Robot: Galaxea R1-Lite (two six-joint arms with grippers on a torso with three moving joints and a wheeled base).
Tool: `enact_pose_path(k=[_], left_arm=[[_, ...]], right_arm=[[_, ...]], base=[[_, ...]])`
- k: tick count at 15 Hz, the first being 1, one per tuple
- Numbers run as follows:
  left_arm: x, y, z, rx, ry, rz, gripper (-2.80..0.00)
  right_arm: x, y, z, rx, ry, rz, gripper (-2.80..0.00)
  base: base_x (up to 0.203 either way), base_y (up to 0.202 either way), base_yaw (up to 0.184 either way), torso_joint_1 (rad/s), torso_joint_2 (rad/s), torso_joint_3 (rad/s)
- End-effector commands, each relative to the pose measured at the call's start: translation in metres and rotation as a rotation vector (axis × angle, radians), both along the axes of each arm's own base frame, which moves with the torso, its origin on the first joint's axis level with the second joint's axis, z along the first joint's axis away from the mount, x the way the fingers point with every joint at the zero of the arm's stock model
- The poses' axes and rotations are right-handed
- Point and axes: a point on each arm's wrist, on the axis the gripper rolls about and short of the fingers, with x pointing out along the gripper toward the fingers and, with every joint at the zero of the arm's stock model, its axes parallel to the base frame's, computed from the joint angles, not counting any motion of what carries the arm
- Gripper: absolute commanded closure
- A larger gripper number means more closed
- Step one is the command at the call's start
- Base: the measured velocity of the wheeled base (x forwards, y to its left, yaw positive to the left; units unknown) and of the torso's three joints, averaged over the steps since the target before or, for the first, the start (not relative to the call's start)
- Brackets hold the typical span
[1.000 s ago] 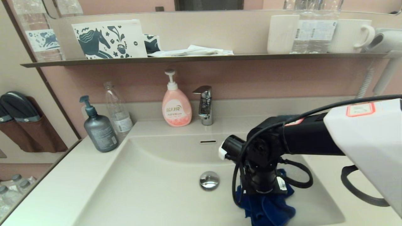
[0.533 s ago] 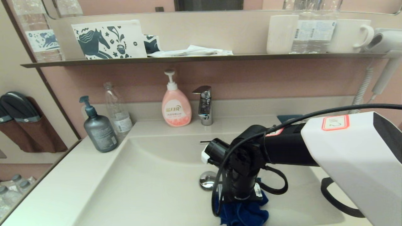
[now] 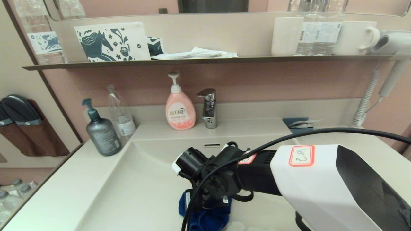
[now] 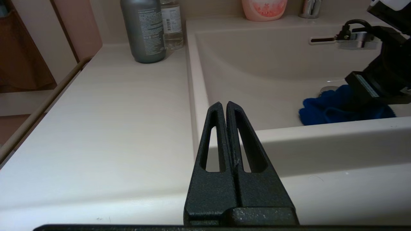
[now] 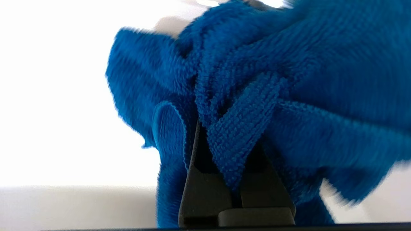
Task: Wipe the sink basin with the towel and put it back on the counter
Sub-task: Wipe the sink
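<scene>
The royal-blue towel [image 3: 205, 219] lies bunched on the floor of the off-white sink basin [image 3: 144, 179], near its front, left of the middle. My right gripper [image 3: 208, 207] points down into the basin and is shut on the towel [image 5: 273, 80], whose folds wrap over both fingers. The arm hides the drain plug in the head view; the overflow slot [image 3: 212, 145] shows behind it. My left gripper [image 4: 223, 104] hangs shut and empty over the counter [image 4: 112, 112] at the basin's near left corner, apart from the towel [image 4: 330, 109].
A chrome faucet [image 3: 208, 107] and pink soap pump [image 3: 180, 110] stand behind the basin. A grey pump bottle [image 3: 101, 131] and clear bottle [image 3: 120, 112] stand at the back left. A teal tray [image 3: 297, 123] sits at the back right. The wall shelf [image 3: 205, 59] runs above.
My right arm has swept the towel leftward across the basin floor, from the right side past the drain to left of the middle. The left gripper's earlier position is not shown.
</scene>
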Motion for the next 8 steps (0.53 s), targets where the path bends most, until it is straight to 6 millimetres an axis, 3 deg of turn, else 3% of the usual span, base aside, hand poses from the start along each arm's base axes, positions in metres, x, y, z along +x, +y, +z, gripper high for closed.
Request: enact_pose_path(k=[1, 6, 8], left_arm=[[0.0, 0.0, 0.0, 0.0, 0.001, 0.0, 0.0], [0.0, 0.0, 0.0, 0.0, 0.0, 0.0, 0.0], [0.0, 0.0, 0.0, 0.0, 0.002, 0.0, 0.0]], right_arm=[[0.002, 0.013, -0.006, 0.082, -0.037, 0.04, 0.0], [0.007, 0.032, 0.003, 0.28, -0.113, 0.116, 0.0], [0.012, 0.04, -0.003, 0.332, -0.164, 0.146, 0.0]], base=[[0.0, 0.0, 0.0, 0.0, 0.0, 0.0], [0.0, 0.0, 0.0, 0.0, 0.0, 0.0], [0.0, 0.0, 0.0, 0.0, 0.0, 0.0]])
